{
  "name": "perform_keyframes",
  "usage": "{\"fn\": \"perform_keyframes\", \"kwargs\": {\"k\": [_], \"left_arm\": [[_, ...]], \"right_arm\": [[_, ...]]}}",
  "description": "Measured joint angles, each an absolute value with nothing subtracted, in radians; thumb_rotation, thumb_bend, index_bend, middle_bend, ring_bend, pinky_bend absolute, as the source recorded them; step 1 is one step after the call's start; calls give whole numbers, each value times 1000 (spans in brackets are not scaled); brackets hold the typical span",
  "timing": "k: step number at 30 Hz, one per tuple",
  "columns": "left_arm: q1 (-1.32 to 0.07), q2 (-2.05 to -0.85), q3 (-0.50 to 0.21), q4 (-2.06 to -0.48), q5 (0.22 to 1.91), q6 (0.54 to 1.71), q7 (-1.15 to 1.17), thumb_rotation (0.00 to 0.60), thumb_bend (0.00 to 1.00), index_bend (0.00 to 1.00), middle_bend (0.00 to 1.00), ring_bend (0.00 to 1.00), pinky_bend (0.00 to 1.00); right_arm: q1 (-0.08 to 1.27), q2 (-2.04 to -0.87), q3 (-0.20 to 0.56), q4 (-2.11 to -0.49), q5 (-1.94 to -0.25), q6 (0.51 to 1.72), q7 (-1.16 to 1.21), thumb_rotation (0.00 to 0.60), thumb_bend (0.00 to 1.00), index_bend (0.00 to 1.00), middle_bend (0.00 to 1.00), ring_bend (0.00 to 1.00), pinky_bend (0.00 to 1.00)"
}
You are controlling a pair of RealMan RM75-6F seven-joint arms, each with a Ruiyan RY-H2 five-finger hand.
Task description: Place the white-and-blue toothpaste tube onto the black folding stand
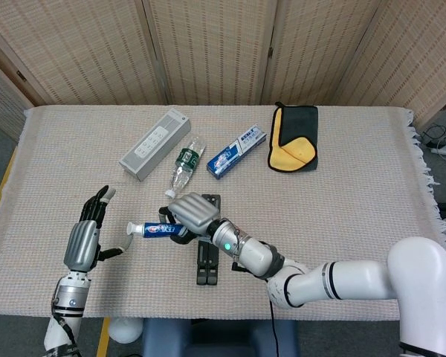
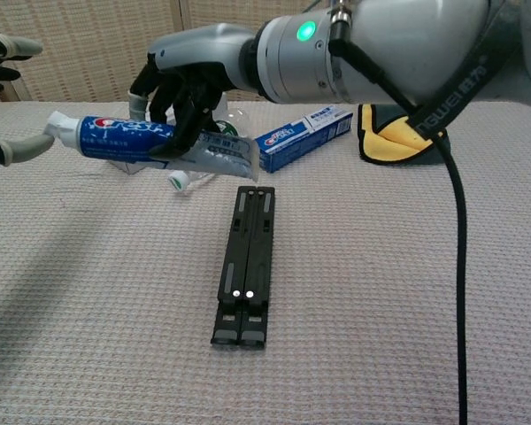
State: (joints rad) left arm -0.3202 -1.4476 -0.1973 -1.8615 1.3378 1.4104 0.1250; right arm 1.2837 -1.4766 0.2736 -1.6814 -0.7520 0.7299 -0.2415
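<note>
- Silver right hand [image 2: 190, 75], fingers curled around the toothpaste tube [image 2: 150, 142], carries it clear of the table, cap end pointing towards the left hand.
- Black folding stand [image 2: 245, 263] lies flat and folded on the woven tablecloth [image 1: 357, 208], below and beside the tube's crimped end.
- Left hand [image 1: 85, 238] hovers near the cap, fingers spread, holding nothing.
- Beyond lie a plastic bottle [image 1: 184, 165], boxed toothpaste [image 1: 236, 152] and yellow-black cloth [image 1: 293, 138].

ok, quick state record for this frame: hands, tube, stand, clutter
right hand: grips the toothpaste tube, held above the table
tube: roughly level, cap end toward the robot's left, not yet on the stand
left hand: holds nothing, fingers spread, near the cap end
black folding stand: flat on the table, folded, nothing on it
clutter: toothpaste box, plastic bottle, grey box, yellow-black cloth
</note>
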Motion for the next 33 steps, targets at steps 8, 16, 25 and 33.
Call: {"fn": "perform_keyframes", "kwargs": {"k": [8,16,25,33], "left_arm": [[-321,-1448,-200,-1861,1333,1412,123,600,371,0,0,0,0],[-320,-1446,-201,-1860,1328,1413,122,600,373,0,0,0,0],[-319,-1445,-204,-1858,1324,1416,118,600,373,0,0,0,0],[-318,-1444,-206,-1860,1324,1421,116,600,376,0,0,0,0]], "right_arm": [[1287,-1479,269,-1679,-749,736,-244,600,806,865,727,775,664],[1289,-1480,267,-1677,-747,739,-244,600,806,865,728,774,664],[1292,-1483,264,-1673,-742,741,-247,600,806,866,727,774,664],[1298,-1486,261,-1666,-730,736,-250,600,806,865,727,772,664]]}}
